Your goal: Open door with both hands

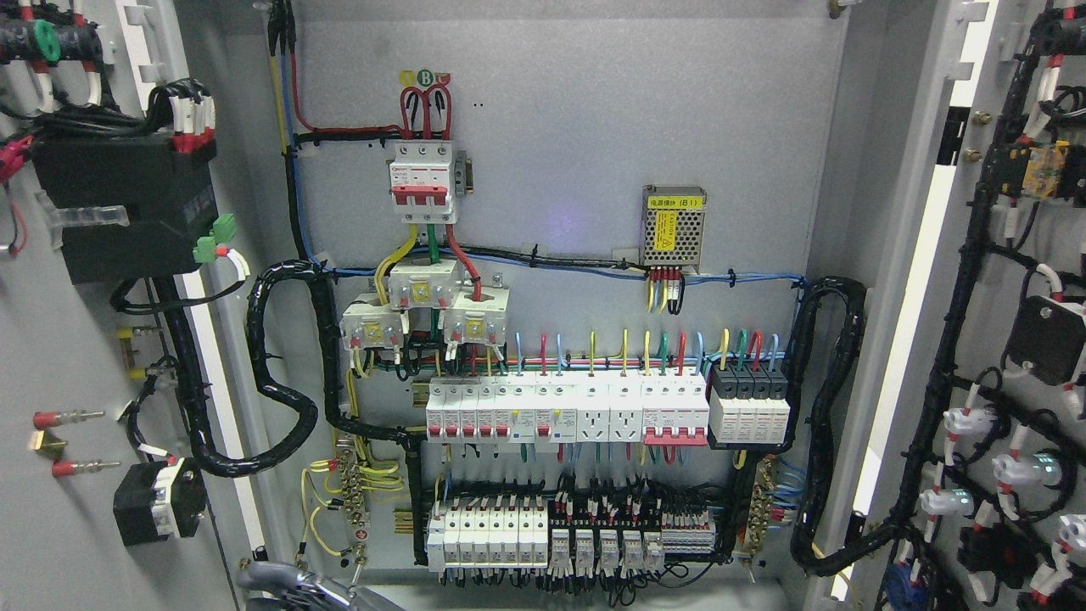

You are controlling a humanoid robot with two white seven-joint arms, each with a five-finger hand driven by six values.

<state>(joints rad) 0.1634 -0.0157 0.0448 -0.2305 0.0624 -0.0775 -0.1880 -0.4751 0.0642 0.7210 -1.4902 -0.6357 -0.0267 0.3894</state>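
Note:
The electrical cabinet stands wide open. Its left door [51, 356] is swung out at the picture's left, inner side facing me, with a black module and wiring on it. The right door [1010, 356] is swung out at the right, carrying black cable looms and white lamp backs. Between them the grey back panel [577, 136] shows a red three-pole breaker [422, 182], rows of white breakers [564, 412] and terminal blocks. A grey part of my left hand [284, 584] shows at the bottom edge, low by the left door's inner edge. The right arm is out of view.
A thick black cable loom [280, 373] loops from the left door into the cabinet, and another [827, 407] runs down the right side. A perforated metal power supply [674, 225] sits at the upper right of the panel. Bright gaps show beside both door hinges.

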